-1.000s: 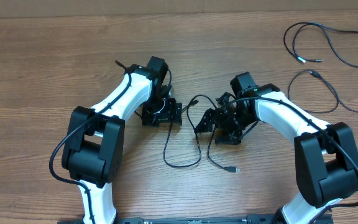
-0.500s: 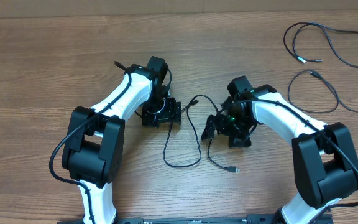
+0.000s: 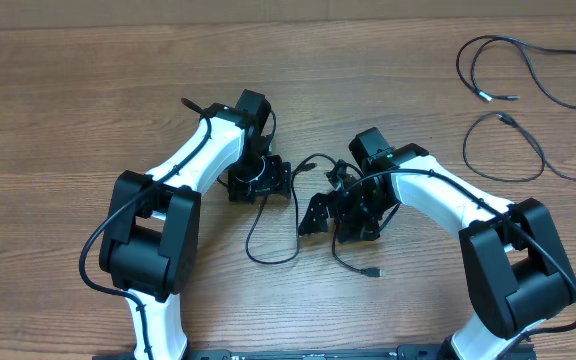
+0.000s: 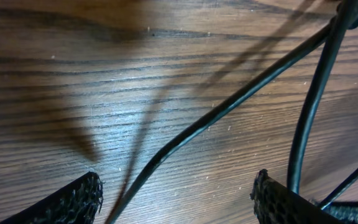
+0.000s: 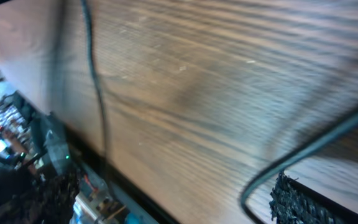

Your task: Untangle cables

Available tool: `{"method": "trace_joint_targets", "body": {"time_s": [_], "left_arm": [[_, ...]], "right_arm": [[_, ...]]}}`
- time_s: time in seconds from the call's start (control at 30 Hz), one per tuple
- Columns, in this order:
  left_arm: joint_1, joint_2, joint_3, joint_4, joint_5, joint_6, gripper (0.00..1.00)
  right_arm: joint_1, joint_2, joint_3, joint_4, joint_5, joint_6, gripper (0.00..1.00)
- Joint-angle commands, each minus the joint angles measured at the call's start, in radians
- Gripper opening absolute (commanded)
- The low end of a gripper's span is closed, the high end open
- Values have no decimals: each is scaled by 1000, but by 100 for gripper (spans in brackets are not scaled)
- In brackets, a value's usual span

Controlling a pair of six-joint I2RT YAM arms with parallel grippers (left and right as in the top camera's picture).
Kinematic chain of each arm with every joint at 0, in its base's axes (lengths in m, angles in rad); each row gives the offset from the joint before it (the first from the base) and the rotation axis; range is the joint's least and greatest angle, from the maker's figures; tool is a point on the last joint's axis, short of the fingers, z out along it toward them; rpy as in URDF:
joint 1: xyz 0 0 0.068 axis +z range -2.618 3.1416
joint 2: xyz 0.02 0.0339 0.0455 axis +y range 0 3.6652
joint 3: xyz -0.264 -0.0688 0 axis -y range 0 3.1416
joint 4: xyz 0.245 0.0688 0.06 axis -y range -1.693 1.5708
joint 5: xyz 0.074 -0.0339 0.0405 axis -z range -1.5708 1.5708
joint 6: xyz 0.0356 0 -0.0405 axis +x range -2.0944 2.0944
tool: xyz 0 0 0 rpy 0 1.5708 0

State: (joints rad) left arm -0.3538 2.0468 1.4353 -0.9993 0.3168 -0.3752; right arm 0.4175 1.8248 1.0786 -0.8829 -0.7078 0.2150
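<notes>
Overhead, a thin black cable [image 3: 268,262] lies looped on the brown wooden counter [image 3: 68,100] between the left jaws and right jaws, and two more thin black cables [image 3: 458,62] lie well beyond the right jaws. In the left wrist view the left jaws are released, with the cable [image 4: 229,106] crossing their gap ungripped. In the blurred right wrist view the right jaws are spread wide and the cable curves just beside one.

right wrist view blurred, far cables [image 3: 491,38] cut by right edge
</notes>
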Motion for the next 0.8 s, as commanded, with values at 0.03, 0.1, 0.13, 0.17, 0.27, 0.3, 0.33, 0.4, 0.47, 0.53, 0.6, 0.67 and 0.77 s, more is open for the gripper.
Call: {"method": "trace_joint_targets", "body": {"time_s": [0.03,0.1,0.13,0.17,0.27,0.3,0.33,0.4,0.47,0.53,0.6,0.67,0.77], "left_arm": [[-8,-5,5,0,-13,-18,80],[-8,-5,5,-1,-13,-19,79],[-8,-5,5,-1,-13,-23,79],[-8,-5,4,-1,-13,-28,79],[-8,-5,4,5,-13,-46,79],[-8,-5,4,8,-13,-53,79],[-8,-5,4,11,-13,-57,79],[-8,-5,4,14,-13,-61,79],[-8,-5,4,16,-13,-74,79],[-9,-5,4,19,-13,-84,79],[-14,-5,4,21,-13,-94,79],[-20,-5,4,20,-13,-94,79],[-31,-5,4,20,-13,-93,79]], "right_arm": [[-19,6,-8,-10,-69,-38,100],[-36,6,-3,-31,-69,-37,100],[-47,6,2,-50,-72,-37,100],[-57,6,10,-71,-72,-38,100],[-75,6,28,-110,-69,-38,100],[-75,6,29,-111,-60,-38,100],[-67,6,29,-111,-37,-38,100],[-45,6,29,-110,19,-24,100],[-11,6,29,-101,92,36,100],[23,6,29,-79,151,106,100],[65,6,28,-37,194,176,100],[99,6,28,-4,232,235,100],[143,6,28,23,326,323,100]]}}
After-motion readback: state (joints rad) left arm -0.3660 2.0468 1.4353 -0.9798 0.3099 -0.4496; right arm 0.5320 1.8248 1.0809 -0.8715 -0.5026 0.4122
